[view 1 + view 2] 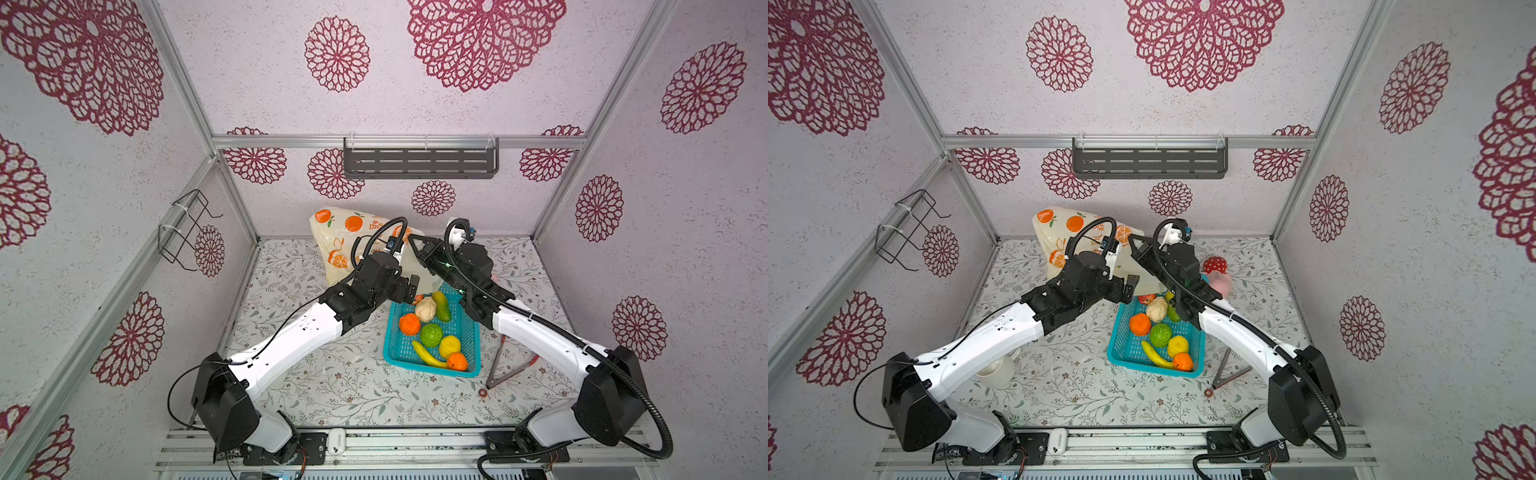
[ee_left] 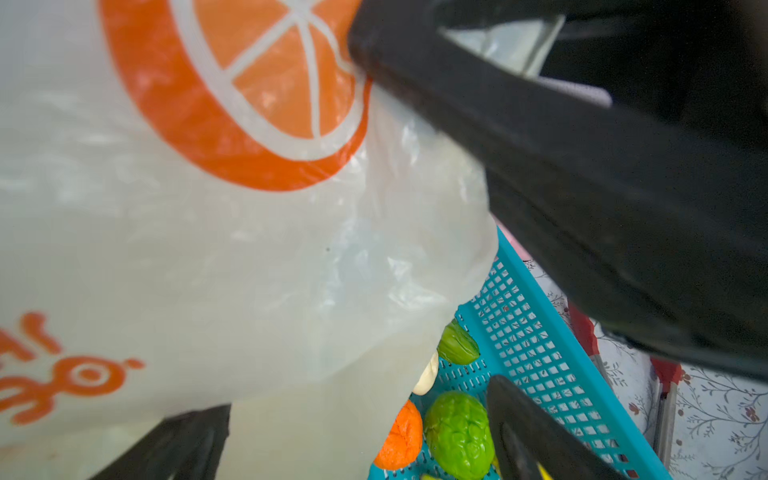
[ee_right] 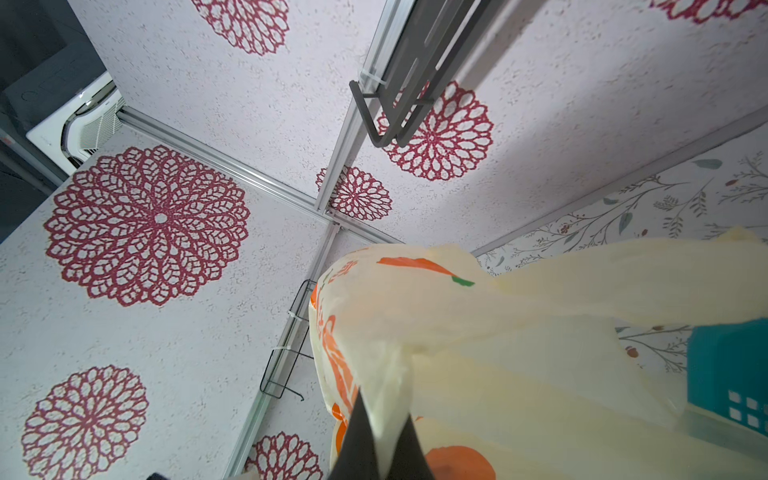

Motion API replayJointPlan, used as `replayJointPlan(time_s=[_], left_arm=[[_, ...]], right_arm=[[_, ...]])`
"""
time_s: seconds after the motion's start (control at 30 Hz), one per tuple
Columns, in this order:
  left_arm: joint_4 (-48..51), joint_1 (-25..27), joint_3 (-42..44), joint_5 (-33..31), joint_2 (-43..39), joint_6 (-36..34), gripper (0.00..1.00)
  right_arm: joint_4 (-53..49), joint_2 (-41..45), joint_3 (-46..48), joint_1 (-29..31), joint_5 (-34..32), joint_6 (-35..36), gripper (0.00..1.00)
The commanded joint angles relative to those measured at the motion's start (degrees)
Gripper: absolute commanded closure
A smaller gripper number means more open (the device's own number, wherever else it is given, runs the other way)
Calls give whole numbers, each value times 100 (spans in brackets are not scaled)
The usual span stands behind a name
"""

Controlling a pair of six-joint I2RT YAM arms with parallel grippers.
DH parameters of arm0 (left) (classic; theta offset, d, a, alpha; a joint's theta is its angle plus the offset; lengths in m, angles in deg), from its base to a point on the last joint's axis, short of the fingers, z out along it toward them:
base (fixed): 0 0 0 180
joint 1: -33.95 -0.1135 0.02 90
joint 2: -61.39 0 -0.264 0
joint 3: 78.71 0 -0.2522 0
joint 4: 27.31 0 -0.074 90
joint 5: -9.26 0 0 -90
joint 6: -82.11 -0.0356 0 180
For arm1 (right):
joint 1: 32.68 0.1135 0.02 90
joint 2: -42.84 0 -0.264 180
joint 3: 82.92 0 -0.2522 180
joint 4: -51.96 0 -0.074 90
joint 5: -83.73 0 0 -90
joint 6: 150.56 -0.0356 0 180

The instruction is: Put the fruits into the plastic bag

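The right gripper (image 3: 380,449) is closed on a thin fold of the plastic bag (image 3: 498,374), pinching the cream film near a handle loop and holding it up off the counter (image 1: 353,395). The left gripper (image 2: 359,395) stands wide, holding nothing, with the bag's printed wall filling the space in front of its jaws. Whether it touches the film cannot be told.

The bag stands at the back of the counter, close to the rear wall. Its lower edge drapes over the far end of the teal basket (image 1: 390,357).

The fruits all lie in the basket:
- an orange (image 1: 409,324), a beige round one (image 1: 426,308) and a green oblong (image 1: 442,306)
- a green ball (image 1: 431,334), a lemon (image 1: 450,346) and a banana (image 1: 428,355)
- a second orange (image 1: 457,361) and a red apple (image 1: 1146,298), which shows at the far end

The right arm crosses above the basket's far right corner.

Beyond that arm sit a red dotted plush (image 1: 1215,264) and a pink fluffy toy (image 1: 1221,282). Tongs (image 1: 498,365) lie to the right of the basket. A white mug (image 1: 998,370) is partly under the left arm.

The counter has a leaf-and-flower cover. The walls carry crimson medallions, a dark slotted shelf (image 1: 419,160) at the back and a wire rack (image 1: 187,232) on the left.
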Motion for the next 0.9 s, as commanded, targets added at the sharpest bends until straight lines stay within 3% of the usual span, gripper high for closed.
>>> replayJointPlan(time_s=[0.0,0.17,0.33,0.43,0.6,0.87], left_arm=[[-474,-54,-177,-42,85,-160,7],[-819,-127,-174,56,176,-170,23],[-1091,-221,-88,190,223,-143,77],[-1148,-321,-25,205,174,5,100],[-1712,-373,568,458,-340,125,100],[-1721,-728,1215,1569,-1144,561,100]], right_arm=[[232,216,-63,26,161,-154,100],[249,212,-32,31,222,-163,100],[232,185,-1,31,272,-167,100],[159,159,29,31,223,-145,100],[-79,161,141,31,77,32,100],[-892,552,434,5,-227,1116,100]])
